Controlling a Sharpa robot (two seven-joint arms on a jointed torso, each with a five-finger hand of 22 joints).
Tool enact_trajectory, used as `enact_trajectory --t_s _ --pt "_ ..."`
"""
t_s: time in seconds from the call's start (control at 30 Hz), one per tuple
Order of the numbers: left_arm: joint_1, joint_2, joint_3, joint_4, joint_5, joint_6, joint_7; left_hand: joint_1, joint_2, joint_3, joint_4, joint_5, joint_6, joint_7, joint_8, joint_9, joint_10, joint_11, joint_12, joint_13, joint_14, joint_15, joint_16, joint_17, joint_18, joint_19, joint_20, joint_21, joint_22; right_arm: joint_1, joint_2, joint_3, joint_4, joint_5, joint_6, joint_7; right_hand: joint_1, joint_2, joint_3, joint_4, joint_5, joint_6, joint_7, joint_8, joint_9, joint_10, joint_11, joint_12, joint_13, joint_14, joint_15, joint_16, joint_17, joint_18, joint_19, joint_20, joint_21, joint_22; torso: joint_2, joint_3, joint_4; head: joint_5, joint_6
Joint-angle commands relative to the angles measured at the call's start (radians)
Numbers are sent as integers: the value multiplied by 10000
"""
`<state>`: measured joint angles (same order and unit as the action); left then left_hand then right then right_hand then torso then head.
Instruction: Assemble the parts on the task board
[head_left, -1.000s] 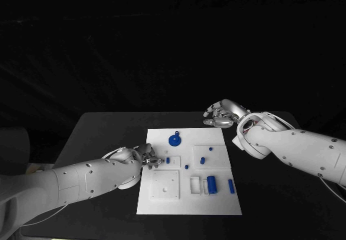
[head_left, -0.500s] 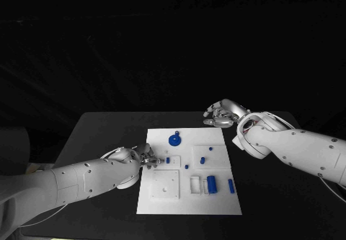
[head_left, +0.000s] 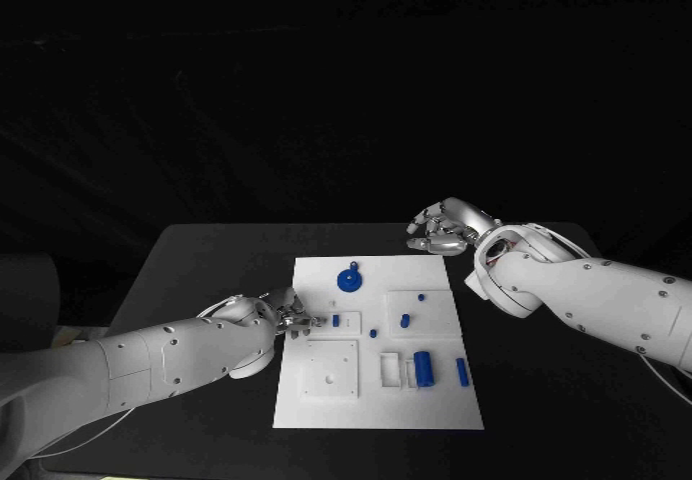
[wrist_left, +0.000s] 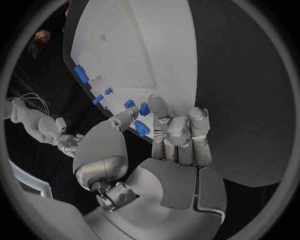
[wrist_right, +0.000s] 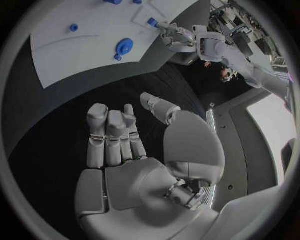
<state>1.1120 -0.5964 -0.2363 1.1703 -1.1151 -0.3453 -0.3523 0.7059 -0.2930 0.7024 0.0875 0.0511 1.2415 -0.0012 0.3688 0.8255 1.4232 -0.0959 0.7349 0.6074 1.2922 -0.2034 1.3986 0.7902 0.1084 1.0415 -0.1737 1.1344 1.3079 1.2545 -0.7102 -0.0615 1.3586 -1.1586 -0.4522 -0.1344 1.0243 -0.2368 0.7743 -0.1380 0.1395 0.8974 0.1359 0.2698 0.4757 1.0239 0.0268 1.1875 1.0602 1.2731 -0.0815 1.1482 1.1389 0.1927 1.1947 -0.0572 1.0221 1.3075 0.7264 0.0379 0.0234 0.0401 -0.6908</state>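
Note:
The white task board (head_left: 440, 410) lies mid-table with several blue parts on it. Among them are a round one (head_left: 351, 280) at the far end and a large upright one (head_left: 423, 366) near the front. My left hand (head_left: 289, 318) hovers at the board's left edge, fingers close together and thumb tip near them. It is beside a small blue part (head_left: 335, 321). In the left wrist view a blue part (wrist_left: 141, 127) shows between thumb and fingers (wrist_left: 178, 132); I cannot tell whether it is pinched or stands behind them. My right hand (head_left: 440, 228) hangs past the board's far right corner and holds nothing.
Two raised white square plates (head_left: 329, 368) sit on the board's left half, and a slotted white holder (head_left: 392, 370) sits beside the large blue part. Bare black table (head_left: 202, 270) surrounds the board on all sides.
My left hand has drawn back slightly toward the board's left edge. The right hand and the parts on the board have stayed put.

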Motion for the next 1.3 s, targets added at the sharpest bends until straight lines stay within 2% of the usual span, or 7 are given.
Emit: enact_trajectory --t_s 0.03,0.43,0.53,0.87,0.9,1.03,1.3 --pt "-8 -39 12 24 511 -47 167 -258 67 -662 -90 18 -95 -22 64 35 -118 -19 47 -9 -94 18 35 -25 -44 -149 -927 -14 94 -3 -9 4 14 -100 106 29 -83 31 -13 -5 41 -11 41 59 -15 -85 5 42 -10 -55 -4 -34 -14 691 34 -70 -50 128 2 2 6 -2 -7" --pt "-10 -195 276 34 1797 -446 477 -1544 6 -2308 754 -3 -297 -26 -11 66 -334 -61 -22 -25 -324 -31 -23 -59 109 -501 -975 -183 56 -3 -34 4 28 -100 100 29 -86 27 -13 -5 47 -16 42 57 -17 -86 6 43 -13 -55 -3 -34 -15 691 35 -70 -52 128 5 -1 4 -3 -14" --pt "-12 -229 511 -31 2018 -509 565 -2223 383 -2837 2038 8 -403 -21 -48 109 -443 -83 -48 -12 -410 -63 -54 -64 219 -641 -1013 -182 94 -4 -40 4 29 -100 104 31 -86 28 -13 -6 48 -18 43 56 -17 -87 6 43 -13 -55 -2 -35 -15 691 36 -70 -52 129 7 -5 2 9 3" --pt "-2 -392 987 -93 2606 -335 1094 -988 1749 -4709 2038 -25 -796 69 -264 95 -890 -3 -178 -31 -662 -22 -331 -202 295 -983 -934 -256 100 -4 -41 4 19 -96 108 32 -86 28 -11 -6 51 -22 44 54 -18 -88 7 45 -16 -56 -1 -35 -16 691 36 -70 -54 129 0 4 8 7 -3" --pt "1 -408 988 -64 2786 -428 1334 281 2260 -4979 1723 788 -1156 192 -390 58 -1205 114 -211 -14 -816 83 -478 -300 213 -1102 -858 -299 102 -4 -45 4 16 -91 104 37 -86 28 -11 -6 52 -22 44 54 -19 -88 7 45 -16 -56 -1 -35 -16 691 37 -71 -54 129 0 4 8 7 -3" --pt "2 -451 991 28 3042 -507 2080 2909 2474 -4907 197 1890 -2059 504 -805 -132 -1835 366 -351 -26 -1146 363 -694 -436 104 -1370 -752 -465 70 -4 -56 4 -19 -22 94 51 -86 29 -10 -7 52 -24 44 53 -19 -88 8 45 -17 -55 -1 -35 -17 691 37 -71 -55 129 0 0 2 -17 1" --pt "156 -681 1016 558 2907 -694 3566 5460 1691 -2737 -2641 1659 -2818 1138 -1271 -754 -2913 1037 -1567 -764 -1811 1028 -1370 -909 -441 -1770 -220 -1210 -295 -4 -38 4 -187 160 79 141 -63 22 14 -29 60 -79 64 25 -34 -112 25 39 -30 -80 15 -54 -26 691 13 -66 -78 129 -1 -1 4 -89 66"
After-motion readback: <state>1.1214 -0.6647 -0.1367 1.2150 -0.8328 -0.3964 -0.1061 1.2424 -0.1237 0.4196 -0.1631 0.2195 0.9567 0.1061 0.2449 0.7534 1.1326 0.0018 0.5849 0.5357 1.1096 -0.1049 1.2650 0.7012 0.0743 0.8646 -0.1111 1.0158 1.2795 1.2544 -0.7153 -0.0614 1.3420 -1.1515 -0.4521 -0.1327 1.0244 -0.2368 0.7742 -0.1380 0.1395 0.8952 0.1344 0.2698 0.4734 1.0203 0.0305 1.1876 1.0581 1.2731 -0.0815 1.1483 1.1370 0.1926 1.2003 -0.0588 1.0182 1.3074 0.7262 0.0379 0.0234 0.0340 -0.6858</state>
